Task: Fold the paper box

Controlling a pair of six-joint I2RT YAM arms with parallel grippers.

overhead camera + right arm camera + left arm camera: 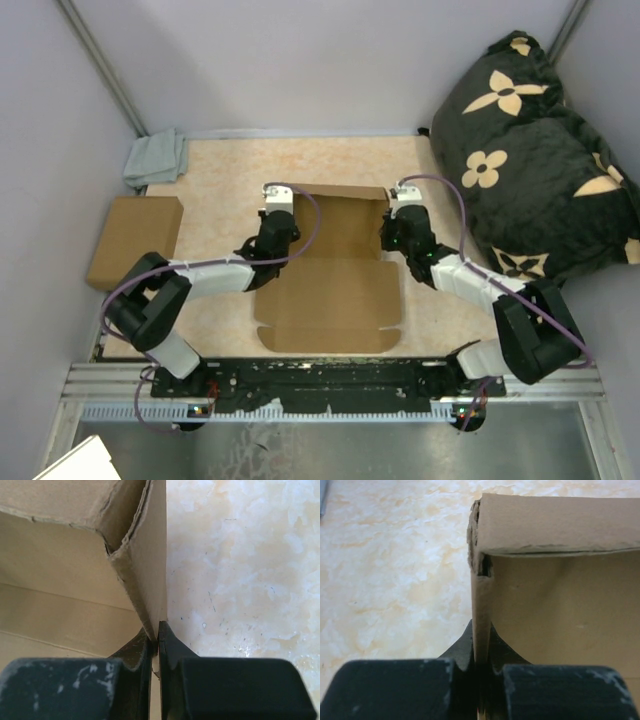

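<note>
Two side walls of the paper box stand upright, each pinched in a pair of fingers. The left fingers are closed flat on the left wall and the right fingers are closed flat on the right wall, both near the far corners. The step in hand looks like forming the tray, with the side walls held square and the far wall folded up between them. The box lies in the middle of the table, between the two arms. Its far half is raised into a shallow tray, and its near half, a lid panel with small ears at its corners, lies flat toward the arm bases. It is plain brown cardboard. In the wrist views the far wall looks doubled over at the top, with a ragged edge at each corner and a small gap where wall meets wall. The next move probably calls for letting go without the walls springing outward, then lifting the lid panel over the tray and tucking its ears inside. Whether the walls are locked in place cannot be told. A second brown box lies well apart on the left.
</note>
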